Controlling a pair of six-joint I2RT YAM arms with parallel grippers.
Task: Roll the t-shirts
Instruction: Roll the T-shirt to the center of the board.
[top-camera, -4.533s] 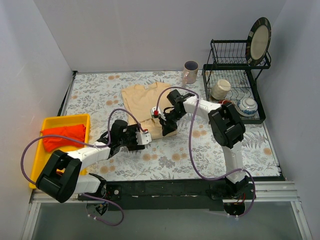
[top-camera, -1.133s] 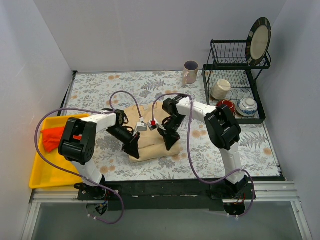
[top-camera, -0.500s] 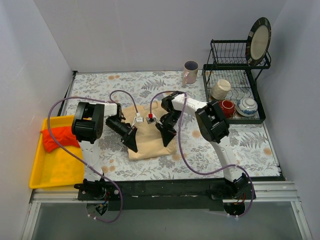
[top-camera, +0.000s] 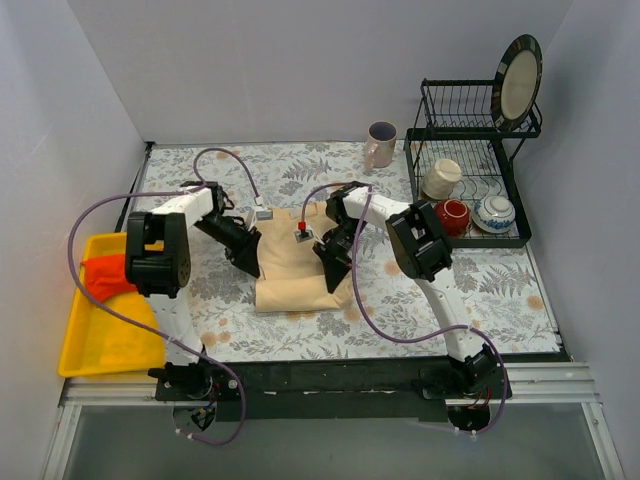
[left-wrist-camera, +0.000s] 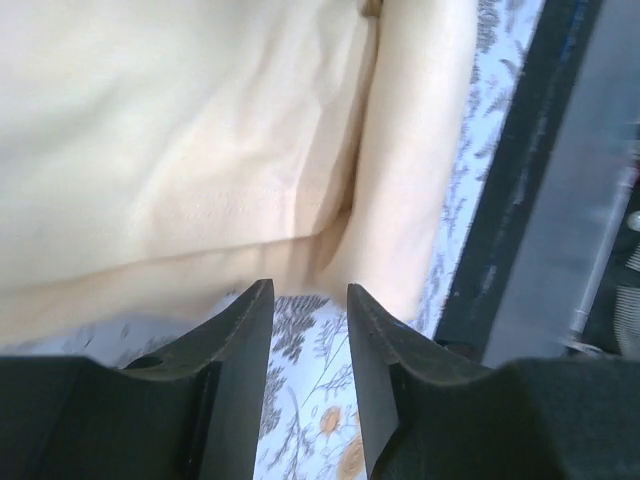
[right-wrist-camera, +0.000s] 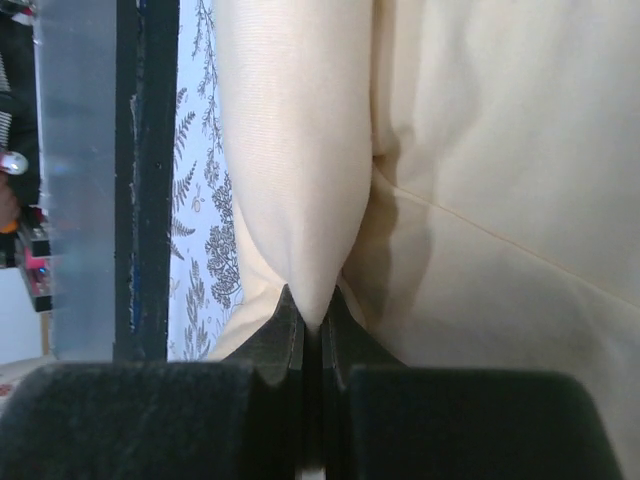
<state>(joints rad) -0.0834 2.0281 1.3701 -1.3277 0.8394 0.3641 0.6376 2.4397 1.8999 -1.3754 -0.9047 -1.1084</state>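
Note:
The pale cream t-shirt (top-camera: 296, 262) lies flat in the middle of the table, with a thick fold along its near edge (top-camera: 300, 297). My left gripper (top-camera: 252, 268) sits at the shirt's left edge. Its jaws are open in the left wrist view (left-wrist-camera: 308, 300), with only flowered tablecloth between them and the cream cloth (left-wrist-camera: 200, 150) just past the tips. My right gripper (top-camera: 335, 282) is at the shirt's right side, shut on a pinched fold of cream cloth (right-wrist-camera: 312, 312). A red-orange t-shirt (top-camera: 106, 275) lies bunched in the yellow tray (top-camera: 110, 345).
A mug (top-camera: 381, 143) stands at the back of the table. A black dish rack (top-camera: 512, 185) at the back right holds a plate (top-camera: 520, 78), a cup and bowls. The black base rail (top-camera: 380, 375) runs along the near edge.
My left jaws have opened and let go of the cream shirt, and the left arm has swung back and left. The shirt now lies flatter. My right gripper keeps its hold.

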